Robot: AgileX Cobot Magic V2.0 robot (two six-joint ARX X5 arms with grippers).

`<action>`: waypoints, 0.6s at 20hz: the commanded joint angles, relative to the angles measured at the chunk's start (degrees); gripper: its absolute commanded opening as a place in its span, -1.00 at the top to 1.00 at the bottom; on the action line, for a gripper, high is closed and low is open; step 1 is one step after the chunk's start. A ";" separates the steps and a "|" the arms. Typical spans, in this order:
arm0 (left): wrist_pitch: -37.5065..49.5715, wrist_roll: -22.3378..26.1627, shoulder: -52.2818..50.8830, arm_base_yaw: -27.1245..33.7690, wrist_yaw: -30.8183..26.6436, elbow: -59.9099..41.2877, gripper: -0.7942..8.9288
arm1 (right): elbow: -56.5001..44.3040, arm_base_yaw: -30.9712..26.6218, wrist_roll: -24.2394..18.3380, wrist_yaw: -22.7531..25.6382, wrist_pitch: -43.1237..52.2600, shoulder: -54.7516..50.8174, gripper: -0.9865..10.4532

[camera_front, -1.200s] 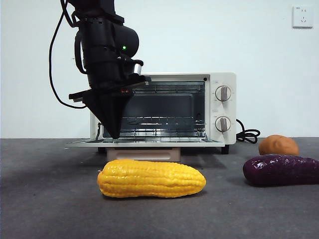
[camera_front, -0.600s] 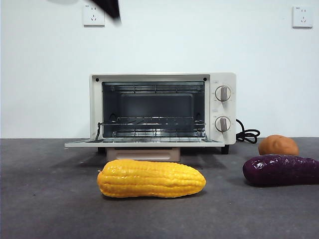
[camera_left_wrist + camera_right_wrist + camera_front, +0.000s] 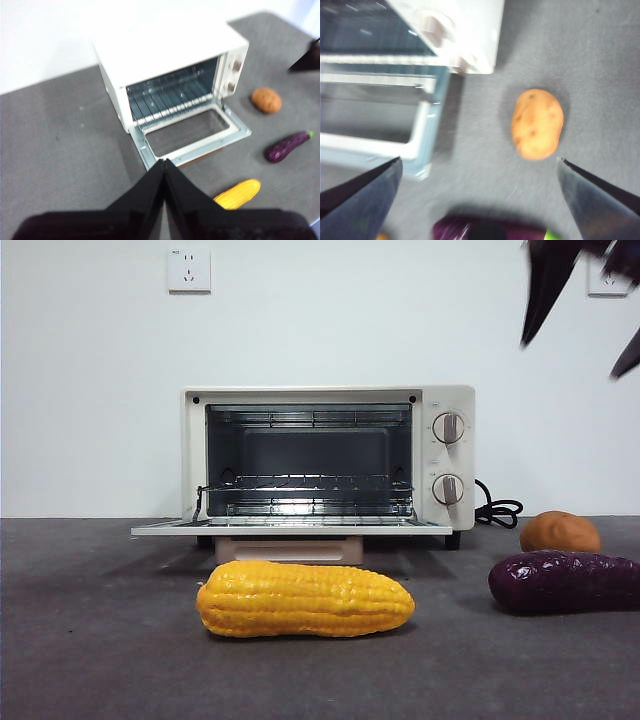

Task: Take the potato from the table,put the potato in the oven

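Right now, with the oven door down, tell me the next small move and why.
Probably lower the right gripper straight down over the potato. Its jaws are spread wide and hang above the potato, which lies untouched on the table beside the oven. The oven door is already open, and the left gripper, jaws shut, is held high and away from everything.

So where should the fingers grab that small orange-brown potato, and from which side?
Judging by its pose, from above, across the narrower middle of the small rounded orange-brown potato: it lies flat on the dark grey table, apart from the purple eggplant.
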 commanded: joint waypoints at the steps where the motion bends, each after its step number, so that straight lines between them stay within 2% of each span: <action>1: 0.22 -1.66 -2.16 -0.22 -0.20 -0.17 0.85 | 0.17 1.20 0.70 3.34 2.54 4.98 -0.33; 7: 0.15 -1.66 -4.42 -0.22 0.07 -0.22 0.85 | 0.31 1.25 2.19 8.11 8.79 16.04 -0.33; 12: 0.15 -1.66 -4.42 -0.22 0.02 -3.17 0.85 | 0.35 1.25 2.21 8.96 12.87 23.08 -0.33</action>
